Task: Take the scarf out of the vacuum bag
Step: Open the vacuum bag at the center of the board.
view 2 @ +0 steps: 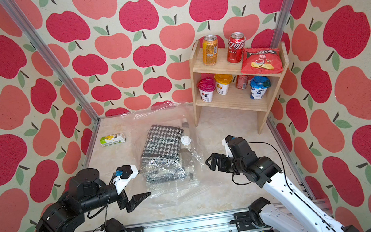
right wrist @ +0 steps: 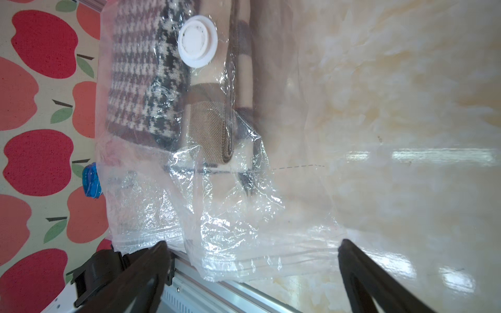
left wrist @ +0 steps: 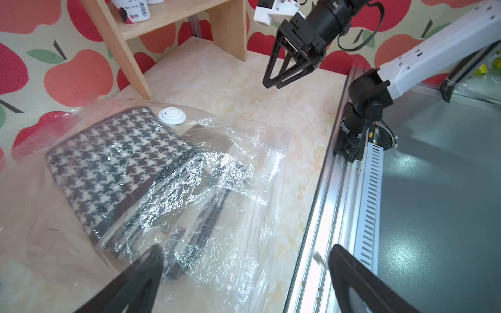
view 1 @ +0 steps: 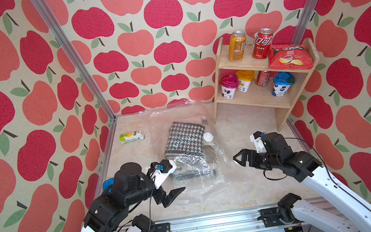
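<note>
Scarf (view 1: 186, 141), inside the vacuum bag (view 1: 156, 145), lies lengthwise ahead between the left end effector (view 1: 174, 195), seemingly nearer, and right end effector (view 1: 237, 161), both wide open, empty.

Scarf (view 1: 186, 137) inside vacuum bag (view 1: 199, 186)
</note>
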You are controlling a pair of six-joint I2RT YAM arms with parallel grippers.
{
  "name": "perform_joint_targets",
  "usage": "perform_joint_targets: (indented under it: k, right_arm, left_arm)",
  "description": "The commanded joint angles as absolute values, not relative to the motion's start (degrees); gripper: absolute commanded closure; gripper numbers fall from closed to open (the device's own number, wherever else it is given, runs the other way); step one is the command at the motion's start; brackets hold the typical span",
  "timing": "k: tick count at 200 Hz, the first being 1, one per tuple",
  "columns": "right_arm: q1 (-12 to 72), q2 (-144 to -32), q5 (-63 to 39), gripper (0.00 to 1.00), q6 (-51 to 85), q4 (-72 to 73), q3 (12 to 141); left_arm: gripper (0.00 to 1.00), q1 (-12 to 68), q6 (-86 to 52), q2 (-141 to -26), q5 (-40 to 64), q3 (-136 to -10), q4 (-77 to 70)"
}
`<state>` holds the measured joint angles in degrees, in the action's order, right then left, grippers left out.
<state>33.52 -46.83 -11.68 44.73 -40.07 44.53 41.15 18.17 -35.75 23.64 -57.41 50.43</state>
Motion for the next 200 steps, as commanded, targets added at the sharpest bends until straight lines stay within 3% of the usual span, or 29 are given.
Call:
perform_joint_targets:
  k: [1, 49, 106, 200]
  right_arm:
    - [35.1, -47.1, -14.8, 0.0, 48.6, -38.2, 42.4]
    - [35.0, -48.5, -15.2, 0.0, 49.7, -34.2, 38.5]
    - [35.0, -51.2, -15.6, 0.0, 49.4, -30.6, 37.1]
    - [34.4, -51.2, -14.1, 0.0, 51.2, -26.6, 35.2]
  left_arm:
    - [0.03, 48.1, 25.3, -38.9, 16.8, -55.1, 51.3]
    - [0.02, 62.6, 33.5, -50.1, -0.3, -54.3, 52.7]
    - [0.02, 74.4, 40.9, -50.7, -27.2, -45.0, 37.5]
    - [0.01, 76.6, 43.0, -58.3, -36.1, -37.1, 29.3]
